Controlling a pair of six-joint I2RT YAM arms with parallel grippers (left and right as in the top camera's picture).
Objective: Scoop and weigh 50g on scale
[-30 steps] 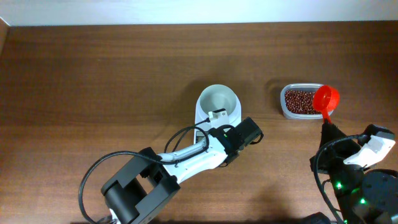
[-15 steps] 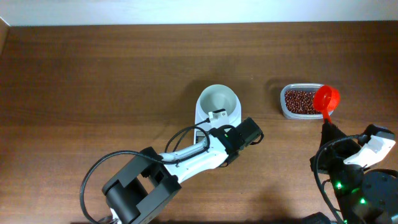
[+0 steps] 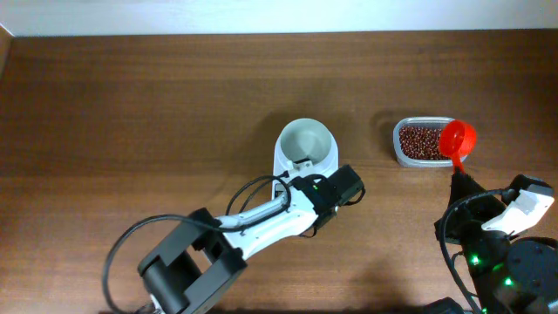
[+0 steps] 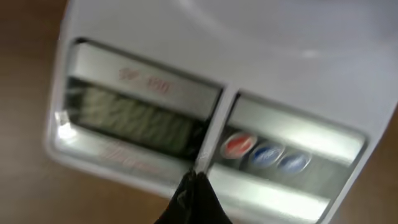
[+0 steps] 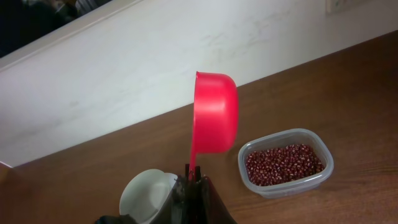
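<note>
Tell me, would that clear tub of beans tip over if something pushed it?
Probably not: the tub is low and wide, so it would likely slide on the smooth table rather than tip. The loose beans inside would probably shift.

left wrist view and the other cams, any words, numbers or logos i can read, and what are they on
Nothing can be read with certainty.
Red print on the scale, above the display: too blurred to read.
Red script on the scale, below the display: too blurred to read.
On the display itself: no legible digits.
On the red button and the blue buttons: no readable marks.
On the scoop, tub and bowl: no text visible.
</note>
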